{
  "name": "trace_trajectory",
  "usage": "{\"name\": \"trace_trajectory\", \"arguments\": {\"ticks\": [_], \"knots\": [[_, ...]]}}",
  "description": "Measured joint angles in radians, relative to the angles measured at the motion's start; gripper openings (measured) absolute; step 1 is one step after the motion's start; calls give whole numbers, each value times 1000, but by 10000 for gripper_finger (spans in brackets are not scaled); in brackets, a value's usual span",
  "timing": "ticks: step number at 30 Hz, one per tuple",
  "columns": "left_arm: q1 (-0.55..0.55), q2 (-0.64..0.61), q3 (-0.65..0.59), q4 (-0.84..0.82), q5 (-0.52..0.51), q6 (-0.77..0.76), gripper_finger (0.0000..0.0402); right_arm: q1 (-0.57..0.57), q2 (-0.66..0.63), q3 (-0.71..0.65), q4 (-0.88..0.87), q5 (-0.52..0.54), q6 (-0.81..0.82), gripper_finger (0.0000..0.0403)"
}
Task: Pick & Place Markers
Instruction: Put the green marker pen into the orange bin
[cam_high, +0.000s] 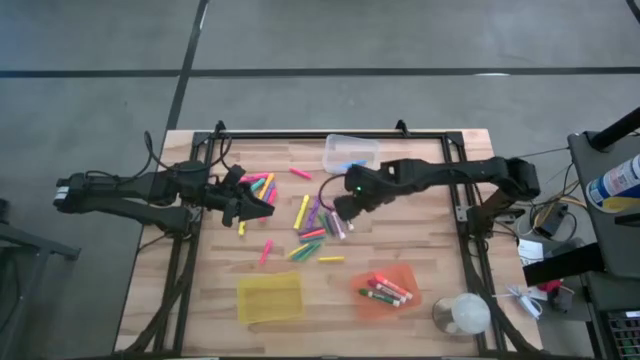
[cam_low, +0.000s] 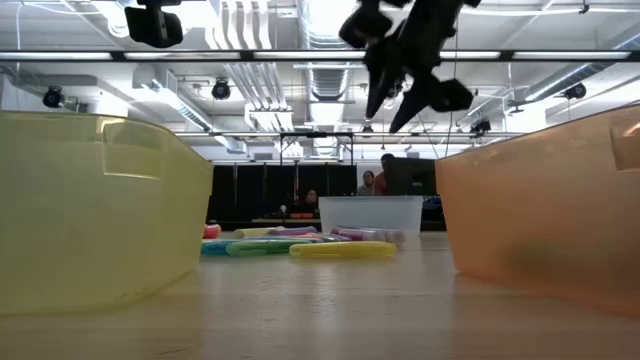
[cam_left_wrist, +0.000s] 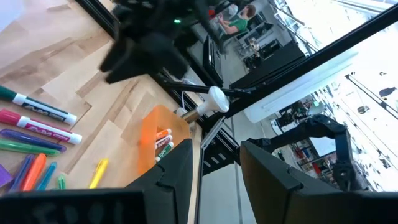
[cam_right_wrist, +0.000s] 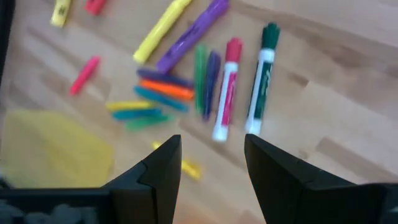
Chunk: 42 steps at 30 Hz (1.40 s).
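Even overhead light falls on the wooden table (cam_high: 420, 250) in the high view, with only soft, short shadows under the arms. In the low view, bright ceiling strip lights (cam_low: 330, 55) glare white, and the near yellow bin (cam_low: 90, 210) and orange bin (cam_low: 545, 210) are out of focus. The right wrist view is blurred throughout, its markers (cam_right_wrist: 186, 81) smeared. The left wrist view burns out to white toward the far room.

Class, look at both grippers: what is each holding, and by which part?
Nothing is held. The right gripper hangs open above the markers; the left gripper is open and empty too.
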Motion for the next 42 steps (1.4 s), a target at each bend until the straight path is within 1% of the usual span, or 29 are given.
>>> {"name": "trace_trajectory", "arguments": {"ticks": [5,10,14,18,24,27,30,32,36,42], "knots": [[0,0,0,0,0,0,128,-34,93,-1,37,-4,-11,169],[0,0,0,0,0,-3,128,-41,196,-2,41,-32,-19,169],[0,0,0,0,0,-19,128,-40,264,-2,46,-79,-36,169],[0,0,0,0,0,-19,128,-40,310,-2,48,-104,-50,168],[0,0,0,-1,0,-20,128,-44,364,-1,46,-107,-71,162],[0,0,0,-1,0,-20,128,-45,376,0,47,-109,-71,152],[0,0,0,-1,0,-21,128,-45,381,3,41,-107,-88,133],[0,0,0,-1,0,-21,128,-45,381,3,37,-105,-101,111],[0,0,0,-1,0,-21,128,-44,367,9,41,-96,-149,51],[0,0,0,-2,0,-21,128,-44,282,18,22,-80,-208,48]]}}
